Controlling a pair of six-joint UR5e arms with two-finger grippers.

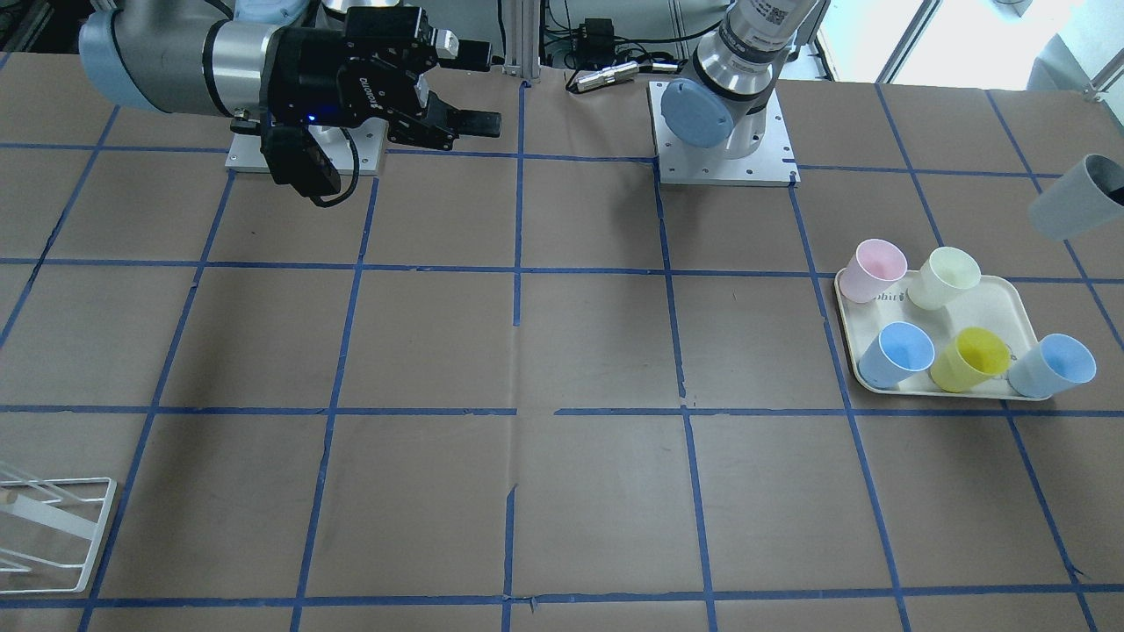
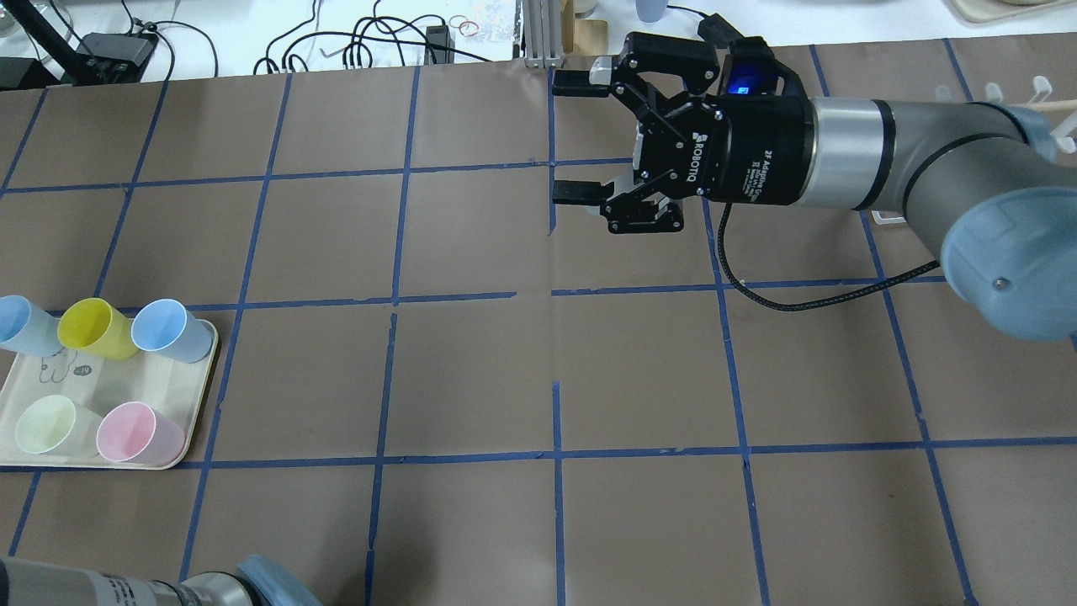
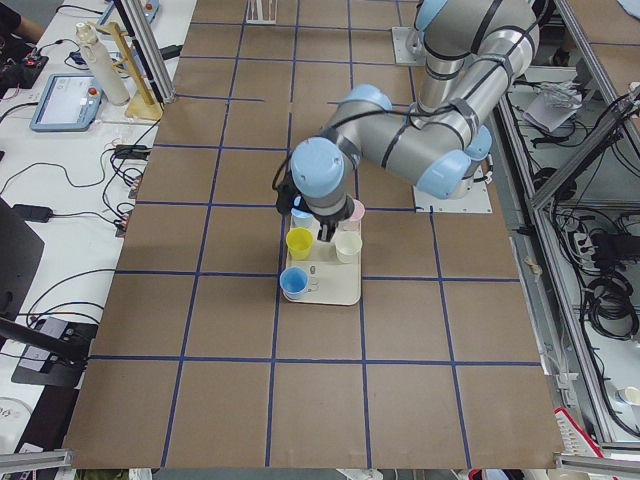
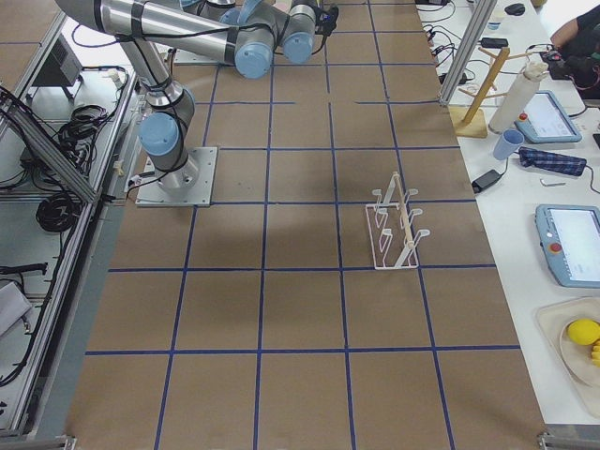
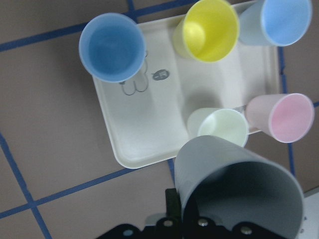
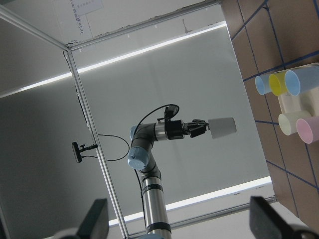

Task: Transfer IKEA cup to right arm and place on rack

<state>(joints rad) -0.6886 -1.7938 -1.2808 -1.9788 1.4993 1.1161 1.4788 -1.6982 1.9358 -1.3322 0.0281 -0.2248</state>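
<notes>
My left claw (image 6: pixel 201 128) is clamped on the grey cup (image 6: pixel 223 127). From the right wrist camera I see the cup nearly upright in the air at the tip of that claw, clear of the table (image 1: pixel 562 351). In the left wrist view the cup fills the lower right corner right against the claw, and I look into its dark inside, so its mouth is turned back toward the claw. How the fingers sit on the rim I cannot make out.

Below the cup in that view is the near edge of the cream tray (image 5: pixel 149 124). The tray carries a pale green cup (image 5: pixel 219 128), a yellow cup (image 5: pixel 207 31) and two blue cups (image 5: pixel 110 47) (image 5: pixel 276 21), while a pink cup (image 5: pixel 281 117) stands at its edge. All five stand upright with their mouths up. The grey cup touches none of them.

My right claw (image 2: pixel 574 136) has its fingers spread wide apart with nothing between them. It lies level above the table near the far middle, pointing toward the left arm's side. In the front-facing view the grey cup shows at the right edge, tilted, and the right claw sits at the upper left, so the two are well apart.

The white wire rack (image 4: pixel 394 230) stands on the table on the right arm's side, far from the cup and the tray.
</notes>
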